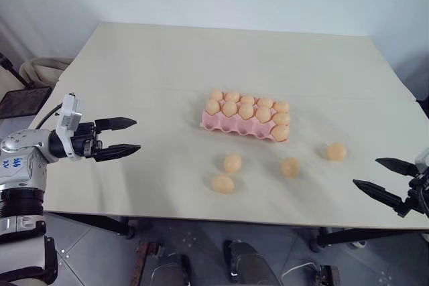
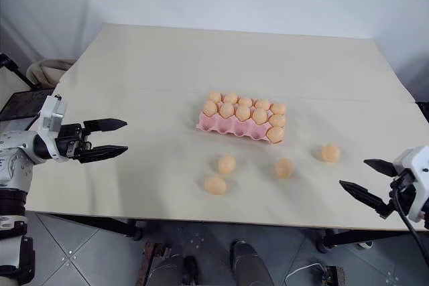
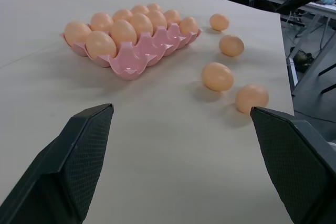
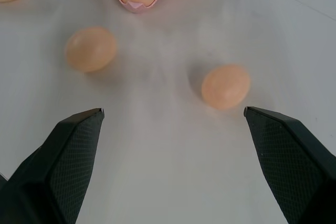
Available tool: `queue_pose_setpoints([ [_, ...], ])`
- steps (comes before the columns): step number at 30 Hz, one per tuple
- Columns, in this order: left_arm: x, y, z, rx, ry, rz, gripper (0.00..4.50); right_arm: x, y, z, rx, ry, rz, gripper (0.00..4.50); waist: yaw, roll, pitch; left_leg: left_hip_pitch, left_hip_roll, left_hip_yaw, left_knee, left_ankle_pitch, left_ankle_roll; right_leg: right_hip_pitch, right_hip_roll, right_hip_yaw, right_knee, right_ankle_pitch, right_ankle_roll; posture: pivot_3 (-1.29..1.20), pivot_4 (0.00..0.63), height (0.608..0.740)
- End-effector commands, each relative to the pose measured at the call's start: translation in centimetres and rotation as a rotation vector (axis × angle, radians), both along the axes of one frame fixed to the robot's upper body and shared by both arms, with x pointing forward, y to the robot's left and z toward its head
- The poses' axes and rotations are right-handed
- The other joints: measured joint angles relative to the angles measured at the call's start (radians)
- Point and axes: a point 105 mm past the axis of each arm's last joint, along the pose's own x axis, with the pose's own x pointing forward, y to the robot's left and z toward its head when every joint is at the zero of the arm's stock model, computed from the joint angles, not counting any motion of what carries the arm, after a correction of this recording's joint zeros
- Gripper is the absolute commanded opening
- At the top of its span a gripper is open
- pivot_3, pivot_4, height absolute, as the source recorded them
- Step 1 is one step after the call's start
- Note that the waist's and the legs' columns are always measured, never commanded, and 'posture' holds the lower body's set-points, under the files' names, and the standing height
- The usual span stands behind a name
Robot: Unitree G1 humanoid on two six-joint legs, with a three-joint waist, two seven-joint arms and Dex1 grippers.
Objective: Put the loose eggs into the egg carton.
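We see the egg carton (image 1: 244,120) lying flat near the middle of the pale counter (image 1: 167,58), its far rows filled with eggs and the cups along its near side bare pink. Between the carton and the counter's near edge lie the four loose eggs: the first egg (image 1: 232,162) and the second egg (image 1: 222,183) sit close together, apart from each other, below the carton's left part; the third egg (image 1: 290,167) rests below the carton's right corner; the fourth egg (image 1: 336,151) lies farther toward the counter's right edge. None of them touches the carton. Our left pincer (image 1: 118,136) hovers over the counter's left edge, fingers spread and holding nothing, pointing toward the carton. Our right pincer (image 1: 387,180) hangs at the counter's near right corner, fingers likewise spread wide and empty, with the fourth egg nearest to it.
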Motion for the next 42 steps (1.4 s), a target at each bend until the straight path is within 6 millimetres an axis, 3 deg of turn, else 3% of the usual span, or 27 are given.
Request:
queue_pose_setpoints([
  [1,0.2,0.0,1.1,-0.006,-0.066,-0.007,4.44,-0.1,0.1,1.6,-0.006,-0.063,-0.005,4.50,0.000,0.000,0.000,0.000,0.000,0.000,0.000,0.000,0.000,0.000,0.000,0.000,0.000,0.000,0.000,0.00,0.150,0.740],
  [6,0.7,0.1,1.6,-0.008,-0.098,0.033,4.44,-0.1,0.2,1.9,-0.007,-0.069,-0.007,4.50,-0.001,0.000,0.000,0.000,0.000,0.000,0.000,0.000,0.000,0.000,0.000,0.000,0.000,0.000,0.000,0.00,0.150,0.740],
  [18,-0.5,0.0,0.9,-0.006,-0.088,-0.013,4.44,-1.1,0.0,2.4,-0.005,-0.080,-0.046,4.50,0.000,0.000,0.000,0.000,0.000,-0.001,0.000,0.000,0.000,0.000,0.000,0.000,0.000,0.000,0.000,0.00,0.150,0.740],
  [32,-2.1,1.8,0.3,-0.042,-0.089,-0.065,4.44,-2.1,-1.8,1.9,-0.008,-0.079,-0.142,4.50,-0.002,-0.001,0.000,0.000,0.000,-0.001,-0.001,0.000,0.000,0.000,0.000,0.000,-0.001,-0.001,-0.002,0.00,0.150,0.740],
  [35,-2.2,1.9,0.0,-0.027,-0.083,-0.061,4.44,-1.8,-0.9,1.8,0.010,-0.083,-0.124,4.50,-0.002,-0.001,0.000,0.000,0.000,-0.001,-0.001,0.000,0.000,0.000,-0.001,0.000,-0.001,-0.001,-0.001,0.00,0.150,0.740],
  [42,-2.4,1.4,-0.4,-0.043,-0.081,-0.072,4.44,0.3,3.2,1.4,0.070,-0.144,-0.086,4.50,-0.005,-0.001,0.000,0.000,0.000,-0.001,-0.003,0.000,-0.001,0.000,-0.001,0.000,0.000,-0.001,-0.002,0.00,0.150,0.740],
])
